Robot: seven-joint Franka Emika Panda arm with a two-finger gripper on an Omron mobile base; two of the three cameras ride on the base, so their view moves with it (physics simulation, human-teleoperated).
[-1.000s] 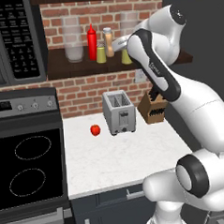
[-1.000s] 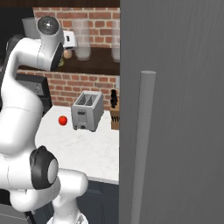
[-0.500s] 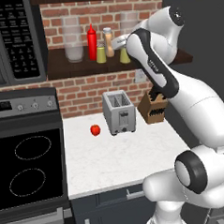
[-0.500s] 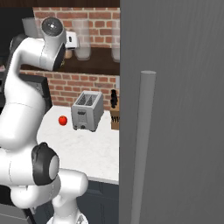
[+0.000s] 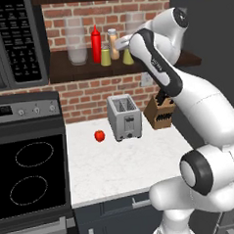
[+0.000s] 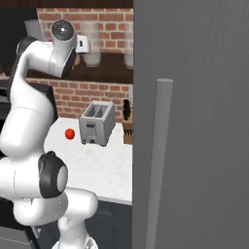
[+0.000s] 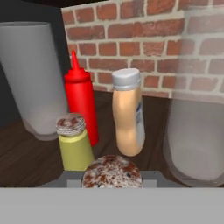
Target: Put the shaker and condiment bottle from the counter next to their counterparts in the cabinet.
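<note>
The cabinet (image 5: 62, 68) is a dark wooden shelf with a brick back wall. On it stand a red squeeze bottle (image 5: 96, 43), a small yellow-green shaker (image 5: 105, 56) and the tan condiment bottle (image 5: 114, 44) with a white cap. My gripper (image 5: 128, 50) is shut on a second shaker (image 5: 128, 57) just right of the tan bottle, at shelf level. In the hand view the held shaker's speckled cap (image 7: 112, 172) sits at the bottom. Beyond it are the shelf shaker (image 7: 74, 142), the red bottle (image 7: 81, 103) and the condiment bottle (image 7: 128, 113). I cannot tell if the held shaker touches the shelf.
Clear glass jars flank the group on the shelf (image 7: 33, 78) (image 7: 197, 109). On the counter (image 5: 122, 163) below stand a toaster (image 5: 124, 117), a tomato (image 5: 99, 135) and a knife block (image 5: 160, 111). A microwave (image 5: 16, 41) and stove (image 5: 29, 178) are to the left. A tall grey door (image 6: 194, 121) is on the right.
The hand has carried the held shaker a little to the left along the shelf, closer to the tan bottle. Nothing else has moved.
</note>
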